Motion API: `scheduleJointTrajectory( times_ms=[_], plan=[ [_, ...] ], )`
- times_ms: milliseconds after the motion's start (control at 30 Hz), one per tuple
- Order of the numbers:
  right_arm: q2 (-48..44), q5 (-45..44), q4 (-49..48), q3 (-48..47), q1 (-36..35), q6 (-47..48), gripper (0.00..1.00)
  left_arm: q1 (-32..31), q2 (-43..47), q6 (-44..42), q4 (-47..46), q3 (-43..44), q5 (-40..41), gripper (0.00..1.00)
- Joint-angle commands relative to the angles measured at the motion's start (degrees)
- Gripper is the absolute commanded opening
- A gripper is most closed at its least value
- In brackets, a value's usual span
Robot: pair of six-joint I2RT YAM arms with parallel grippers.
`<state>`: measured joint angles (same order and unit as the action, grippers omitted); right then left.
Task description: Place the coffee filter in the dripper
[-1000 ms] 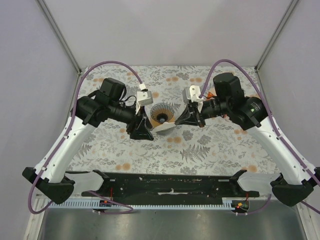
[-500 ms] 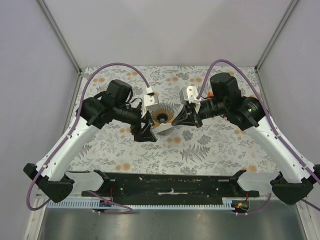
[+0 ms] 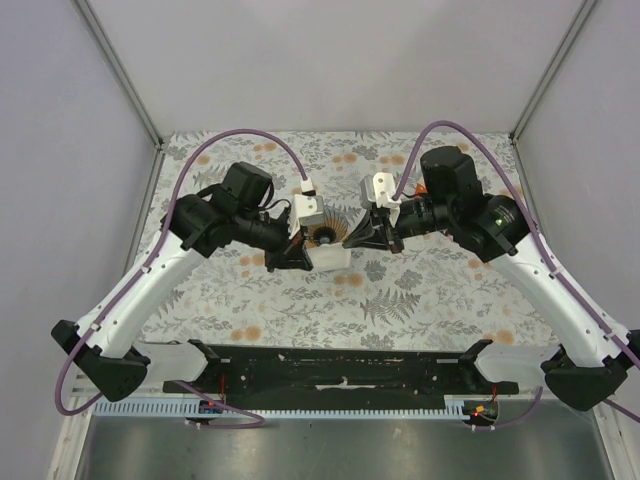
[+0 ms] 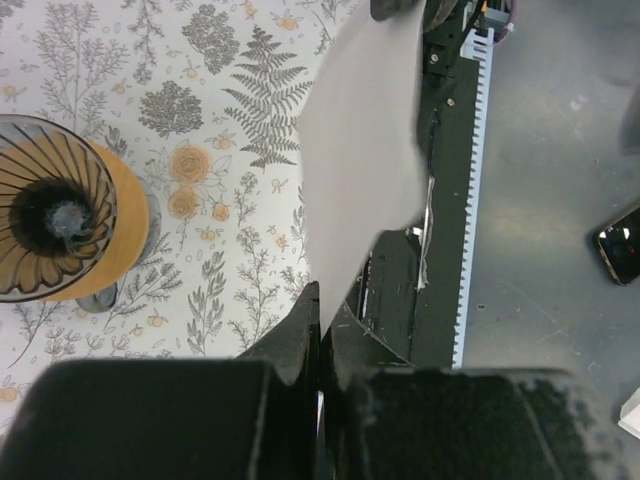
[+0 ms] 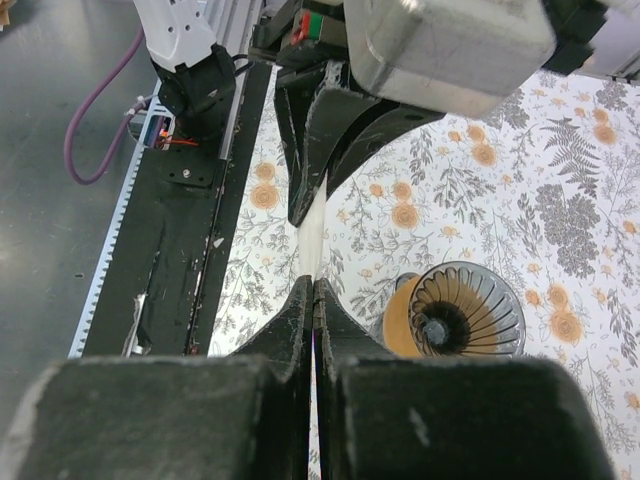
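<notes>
The coffee filter (image 3: 331, 258) is a flat white paper sheet held between both grippers, just in front of the dripper (image 3: 325, 233). My left gripper (image 3: 297, 258) is shut on the filter's left edge, and my right gripper (image 3: 366, 240) is shut on its right edge. In the left wrist view the filter (image 4: 360, 150) rises from my shut left gripper (image 4: 320, 303), with the dripper (image 4: 52, 222) standing upright at the left, orange collar showing. In the right wrist view the filter (image 5: 312, 238) shows edge-on between my right gripper (image 5: 313, 286) and the left fingers (image 5: 305, 190); the dripper (image 5: 462, 312) stands to the right.
The black base rail (image 3: 330, 372) with its white toothed strip runs along the near table edge. The flower-patterned tabletop (image 3: 450, 300) is fenced by grey walls with metal posts. A dark phone-like object (image 4: 621, 250) lies on the grey floor beyond the rail.
My left gripper, open before, swung in toward the filter and shut on its left edge. The filter now hangs between both grippers. The right arm barely moved.
</notes>
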<state>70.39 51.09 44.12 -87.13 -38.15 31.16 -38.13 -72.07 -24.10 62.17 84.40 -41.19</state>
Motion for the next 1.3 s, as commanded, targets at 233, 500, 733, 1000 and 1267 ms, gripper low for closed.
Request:
scheduleJointTrajectory(
  times_ms=[233,500,733,1000,1267],
  plan=[
    [-6.83,-8.10,-7.45,0.21,-0.96,-3.12,0.61,-3.43,-1.84,-8.67,9.27,12.44,13.23,0.02],
    [-11.94,-11.97,-17.31,3.73,-7.28,-2.24,0.72,-7.04,-0.96,-15.54,10.43,14.48,20.18,0.02],
    [-11.77,-16.28,-20.47,7.05,-10.19,-5.22,0.53,-14.86,0.01,-17.30,3.57,9.03,27.11,0.02],
    [-14.66,-15.41,-21.09,12.95,-10.19,-7.77,0.50,-18.56,3.16,-11.59,-0.30,5.78,31.96,0.02],
    [-12.91,-8.64,-23.45,14.35,-10.28,-11.73,0.54,-20.58,4.92,-10.27,-1.53,4.46,33.19,0.02]
  ],
)
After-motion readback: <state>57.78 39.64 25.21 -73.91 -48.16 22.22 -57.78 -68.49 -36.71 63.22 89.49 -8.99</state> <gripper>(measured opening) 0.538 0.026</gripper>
